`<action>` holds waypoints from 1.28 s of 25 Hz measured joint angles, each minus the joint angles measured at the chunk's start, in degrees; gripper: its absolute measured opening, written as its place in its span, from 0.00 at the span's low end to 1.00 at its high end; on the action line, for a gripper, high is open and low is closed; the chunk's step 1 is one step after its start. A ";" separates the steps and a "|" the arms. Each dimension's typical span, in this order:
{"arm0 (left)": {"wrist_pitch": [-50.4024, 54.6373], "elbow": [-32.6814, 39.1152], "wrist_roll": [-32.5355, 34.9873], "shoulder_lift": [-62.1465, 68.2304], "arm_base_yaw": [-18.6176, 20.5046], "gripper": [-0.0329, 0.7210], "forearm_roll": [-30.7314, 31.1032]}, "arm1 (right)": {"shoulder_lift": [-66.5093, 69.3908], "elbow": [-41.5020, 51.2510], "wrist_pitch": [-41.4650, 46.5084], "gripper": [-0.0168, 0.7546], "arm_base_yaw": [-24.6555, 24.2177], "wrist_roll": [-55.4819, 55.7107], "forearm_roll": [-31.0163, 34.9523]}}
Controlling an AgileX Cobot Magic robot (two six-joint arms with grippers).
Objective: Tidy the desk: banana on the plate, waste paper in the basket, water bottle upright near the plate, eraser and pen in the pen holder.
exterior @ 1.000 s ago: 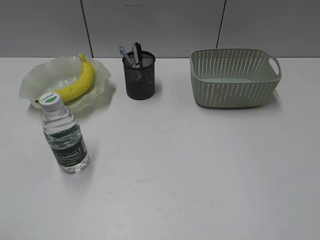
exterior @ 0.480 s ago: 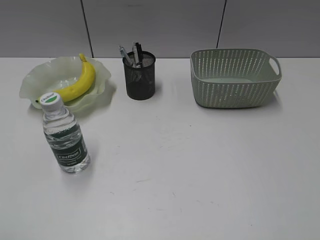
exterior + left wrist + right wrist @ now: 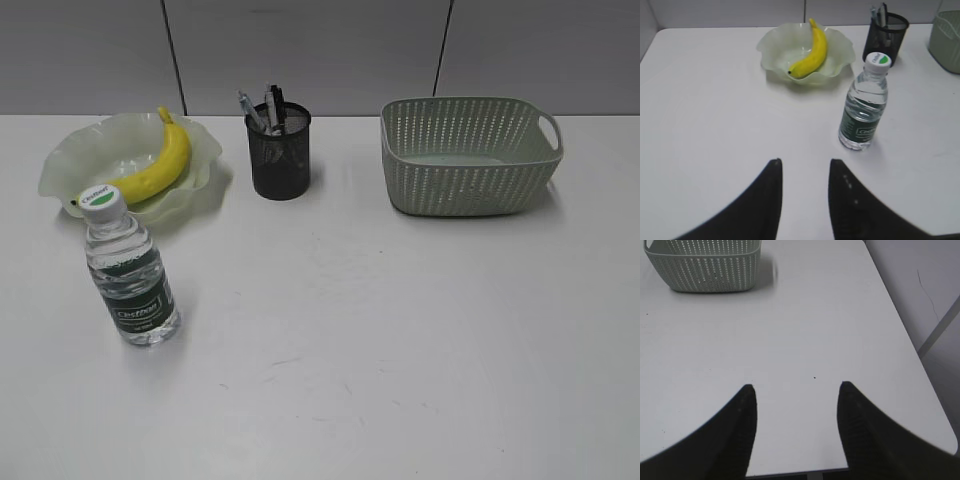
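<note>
Yellow curved banana lies in ruffled plate; both grippers' fingers seemingly parted, empty.

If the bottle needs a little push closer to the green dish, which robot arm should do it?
Probably the left. The left gripper is open, facing the upright water bottle just ahead of it, with the plate beyond. The right gripper faces bare desk near the basket.
</note>
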 joint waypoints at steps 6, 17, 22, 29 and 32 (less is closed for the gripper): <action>0.00 0.00 0.00 0.00 6.12 0.36 0.00 | 0.00 0.00 0.00 0.56 0.00 0.00 0.00; 0.00 0.00 0.00 0.00 7.09 0.36 -0.11 | 0.00 0.00 0.00 0.56 0.00 0.00 0.00; 0.00 0.00 0.00 0.00 7.09 0.36 -0.07 | 0.00 0.00 0.00 0.56 0.00 0.00 0.00; 0.00 0.00 0.00 0.00 7.09 0.36 -0.01 | 0.00 0.00 0.00 0.56 0.00 0.00 0.06; 0.00 0.00 0.00 0.00 7.09 0.36 -0.01 | 0.00 0.00 0.00 0.56 0.00 0.00 1.31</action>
